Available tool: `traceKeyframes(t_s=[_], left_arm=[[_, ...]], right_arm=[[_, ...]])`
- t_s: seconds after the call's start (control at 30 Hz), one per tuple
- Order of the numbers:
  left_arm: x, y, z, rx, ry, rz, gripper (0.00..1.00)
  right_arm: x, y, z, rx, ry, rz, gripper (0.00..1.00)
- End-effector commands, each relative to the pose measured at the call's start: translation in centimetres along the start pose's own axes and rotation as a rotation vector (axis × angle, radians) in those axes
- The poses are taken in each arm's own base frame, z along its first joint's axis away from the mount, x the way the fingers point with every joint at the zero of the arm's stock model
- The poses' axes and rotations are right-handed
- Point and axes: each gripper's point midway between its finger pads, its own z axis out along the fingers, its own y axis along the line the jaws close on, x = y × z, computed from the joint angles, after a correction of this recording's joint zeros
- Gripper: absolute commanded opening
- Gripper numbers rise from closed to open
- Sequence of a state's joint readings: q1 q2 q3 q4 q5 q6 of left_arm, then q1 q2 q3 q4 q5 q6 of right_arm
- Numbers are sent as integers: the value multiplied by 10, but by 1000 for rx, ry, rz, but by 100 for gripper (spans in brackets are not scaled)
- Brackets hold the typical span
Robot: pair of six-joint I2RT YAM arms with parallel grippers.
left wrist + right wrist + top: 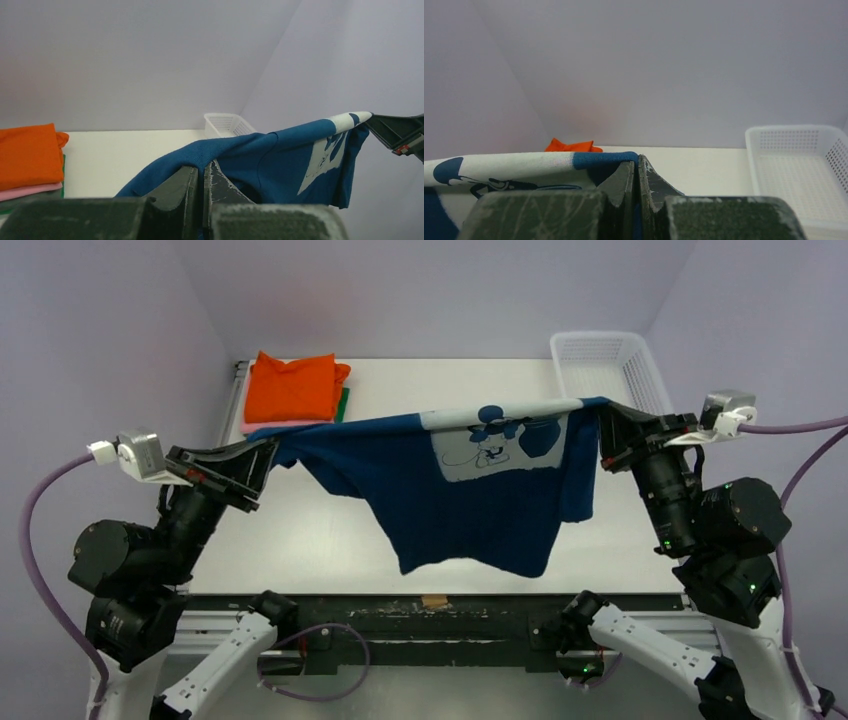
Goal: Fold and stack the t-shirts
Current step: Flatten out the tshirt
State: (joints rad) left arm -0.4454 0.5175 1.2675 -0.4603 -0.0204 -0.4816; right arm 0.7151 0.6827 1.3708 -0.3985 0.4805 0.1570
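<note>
Left gripper (264, 460) is clamped on one end of the blue shirt (470, 510), and the right gripper (607, 426) is pinched on the other end. In both wrist views the jaws stand pressed together with cloth between them. The blue shirt hangs between them above the middle of the table (300, 530), stretched along its top edge, sagging toward the near side, with a pale cartoon print (490, 445) showing. It is not folded at all. At the far left corner lies a finished stack: an orange shirt (292, 388) on top, a pink shirt (30, 191) and a dark grey one under it and a green shirt (344, 405) peeping out at the right side. By my judgement, four are done and one is left: the blue shirt has yet to be laid flat, folded and set on the stack. A white mesh basket (600, 338) stands at the far right corner, holding nothing that can be seen. The table is white and smooth, with a small scrap of brown tape (434, 600) at its near edge, and plain pale lilac walls (420, 290) close it in on the far, left and right sides.
</note>
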Motion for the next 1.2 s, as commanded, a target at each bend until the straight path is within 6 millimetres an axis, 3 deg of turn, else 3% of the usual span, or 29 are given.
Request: traceKeyframes(t_s=[0.0, 0.1, 0.2, 0.3, 0.37, 0.4, 0.43, 0.47, 0.5, 0.53, 0.6, 0.63, 0.73, 0.87, 1.0, 1.1, 1.17], left_arm=[[2, 16, 19, -82, 35, 69, 0], [35, 48, 50, -216, 121, 88, 0], [91, 100, 78, -419, 243, 106, 0], [170, 156, 89, -609, 438, 88, 0], [223, 186, 84, -693, 568, 49, 0], [247, 196, 79, -720, 631, 35, 0], [267, 204, 75, -737, 684, 27, 11], [285, 209, 70, -743, 736, 22, 50], [296, 211, 68, -742, 775, 21, 82], [302, 213, 65, -748, 802, 22, 98], [307, 214, 60, -752, 830, 28, 100], [308, 214, 58, -753, 831, 28, 100], [310, 217, 49, -764, 823, 30, 100], [316, 224, 40, -803, 814, 12, 100], [328, 231, 35, -800, 813, -36, 100], [338, 231, 39, -752, 815, -85, 100], [347, 232, 43, -723, 823, -118, 97]], right_arm=[[-18, -10, 17, 96, -30, -103, 0], [15, -18, 49, 209, 45, -190, 0], [74, -32, 87, 296, 185, -334, 0], [161, -55, 135, 246, 382, -332, 0], [222, -65, 166, 180, 486, -313, 0], [256, -68, 180, 147, 551, -321, 5], [281, -71, 191, 136, 602, -339, 18], [308, -77, 202, 148, 658, -352, 42], [328, -84, 210, 180, 710, -359, 55], [345, -91, 213, 222, 767, -355, 64], [362, -97, 212, 270, 833, -330, 74], [364, -97, 210, 278, 833, -305, 81], [353, -94, 187, 310, 791, -229, 86], [367, -81, 121, 335, 843, -130, 88], [420, -42, 37, 253, 994, -86, 88], [457, -1, -8, 103, 1134, -22, 88], [476, 12, -32, 63, 1204, -18, 88]])
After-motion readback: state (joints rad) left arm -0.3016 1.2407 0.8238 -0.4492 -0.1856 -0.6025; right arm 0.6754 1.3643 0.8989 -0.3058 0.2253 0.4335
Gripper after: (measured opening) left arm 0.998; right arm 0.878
